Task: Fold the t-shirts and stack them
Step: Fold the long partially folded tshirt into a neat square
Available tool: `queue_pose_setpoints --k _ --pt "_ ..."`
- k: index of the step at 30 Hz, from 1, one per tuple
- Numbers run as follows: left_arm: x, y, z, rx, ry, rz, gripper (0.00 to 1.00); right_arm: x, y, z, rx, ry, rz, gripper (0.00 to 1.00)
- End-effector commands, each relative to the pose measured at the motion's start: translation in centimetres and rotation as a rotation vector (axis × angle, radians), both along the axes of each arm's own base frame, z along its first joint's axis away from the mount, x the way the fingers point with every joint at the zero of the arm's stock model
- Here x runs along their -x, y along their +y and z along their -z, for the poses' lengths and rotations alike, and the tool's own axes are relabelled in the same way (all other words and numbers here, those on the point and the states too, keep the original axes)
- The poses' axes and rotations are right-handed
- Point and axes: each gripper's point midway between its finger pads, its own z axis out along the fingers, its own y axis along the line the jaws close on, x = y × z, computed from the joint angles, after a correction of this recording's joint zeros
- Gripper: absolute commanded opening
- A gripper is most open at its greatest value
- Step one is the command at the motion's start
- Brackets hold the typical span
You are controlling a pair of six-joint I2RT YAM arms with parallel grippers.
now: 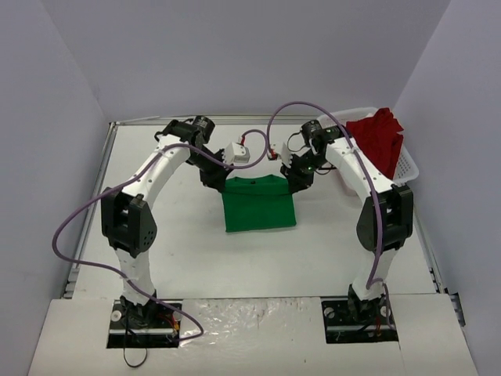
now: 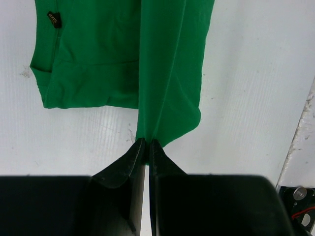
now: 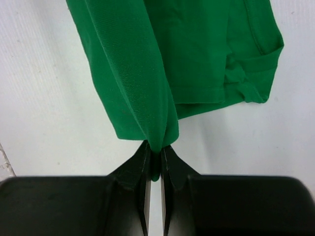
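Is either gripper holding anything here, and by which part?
Both hold the green t-shirt: left gripper pinches its far left corner, right gripper its far right corner.

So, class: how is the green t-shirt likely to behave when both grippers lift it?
Probably floppy: the green t-shirt creases into soft folds where the left gripper and right gripper pinch it. Likely light: thin cloth between shut jaws. It should sag between them.

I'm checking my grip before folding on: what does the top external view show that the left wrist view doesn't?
Only top external: the red t-shirt draped on the white basket, and the right gripper on the green t-shirt. Only left wrist: the left gripper pinched shut on a fold of green cloth, and a small black label. Both: the green t-shirt held up over the white table.
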Motion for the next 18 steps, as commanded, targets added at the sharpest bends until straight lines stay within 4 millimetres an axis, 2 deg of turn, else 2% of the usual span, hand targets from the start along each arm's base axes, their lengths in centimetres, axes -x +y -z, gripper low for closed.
queue_pose_setpoints --k 1,5,10,18 --pt "-1.5 2.1 -0.6 -0.048 -0.032 -0.031 0.02 -0.7 -2.2 0.3 0.07 0.021 0.023 0.0" --pt "-3.1 2.0 -0.2 -0.048 -0.036 -0.033 0.02 -2.0 -2.4 1.6 0.08 0.04 0.027 0.0" --pt "-4.6 2.2 0.4 -0.051 -0.032 -0.043 0.02 -4.4 -2.5 2.0 0.072 0.025 0.044 0.0" --pt "-6.7 2.7 2.3 -0.064 -0.008 -0.055 0.02 -7.6 -2.3 3.9 0.058 0.031 0.059 0.0"
